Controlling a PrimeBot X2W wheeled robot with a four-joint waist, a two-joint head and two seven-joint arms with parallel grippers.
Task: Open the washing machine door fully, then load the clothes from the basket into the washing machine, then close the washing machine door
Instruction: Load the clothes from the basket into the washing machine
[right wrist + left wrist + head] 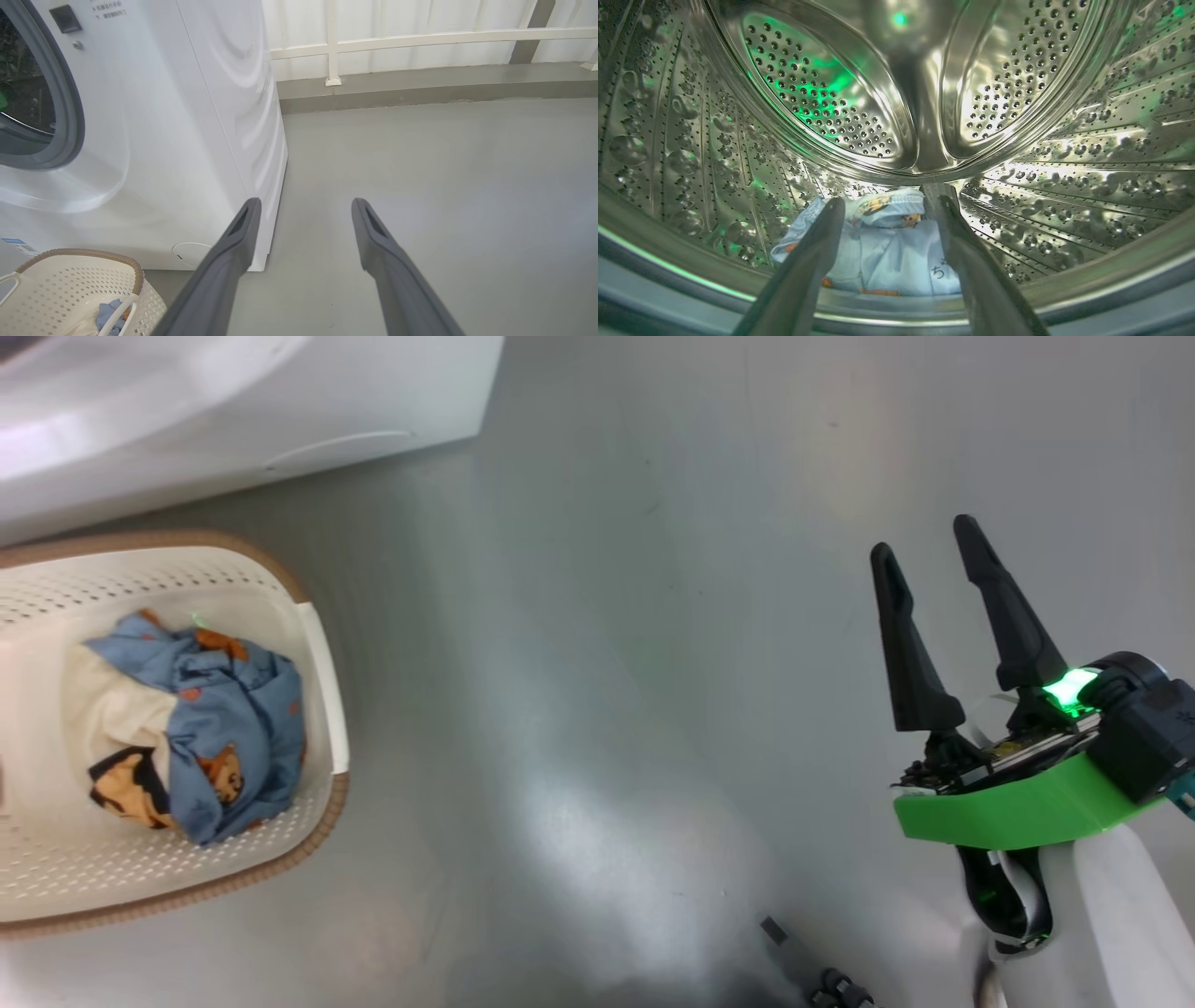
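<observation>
Plainly the left jaws stand spread wide inside the drum [831,107] of the washing machine [187,116], gripping nothing. A light-blue piece of the clothes [882,247] lies slack on the drum's floor between and just beyond them, at the front lip. The right jaws are likewise open and empty, hanging over bare floor [653,616] off the machine's side, well apart from anything.

By my reading the task is partway through. The door must be open, since an arm reaches into the drum, and at least one piece is loaded. More of the clothes [215,709], blue with orange-brown prints and a cream part, sit bunched in the basket [329,709], which stands on the floor just in front of the machine. Those have to go in, and after that the door has to be shut.

The floor is smooth grey with a dull sheen, and level as far as I can tell. Beside the machine a low grey kerb runs along the floor's far edge, with a white railing [420,39] and pale panelling above it.
</observation>
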